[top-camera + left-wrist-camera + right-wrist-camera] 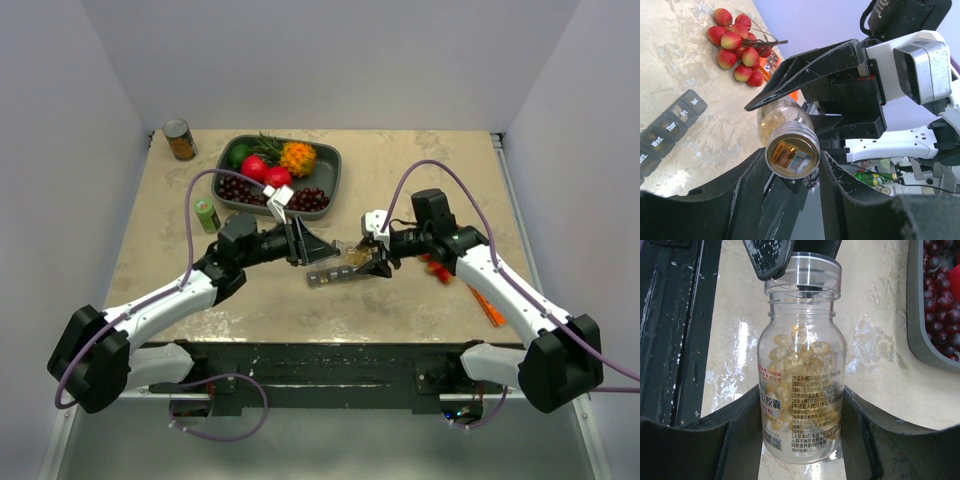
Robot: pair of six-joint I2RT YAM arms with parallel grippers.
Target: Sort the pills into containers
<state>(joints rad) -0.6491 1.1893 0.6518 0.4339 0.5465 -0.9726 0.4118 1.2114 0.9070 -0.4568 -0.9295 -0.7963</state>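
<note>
A clear bottle (801, 365) of pale yellow pills (799, 356) hangs level over the table between both arms. My right gripper (800, 432) is shut on its labelled body. My left gripper (792, 161) is shut round the neck end, whose round clear mouth (791, 154) faces the left wrist camera. One left fingertip (767, 260) rests against the cap ring. From above, the bottle (351, 257) lies just over the containers (330, 276), a dark grey strip with day-labelled lids (671, 127), all shut where visible.
A dark tray (332, 170) of fruit stands at the back, a tin can (180, 140) at the back left, and a small green bottle (207, 215) by the left arm. Red berries (737, 42) and an orange object (488, 306) lie to the right.
</note>
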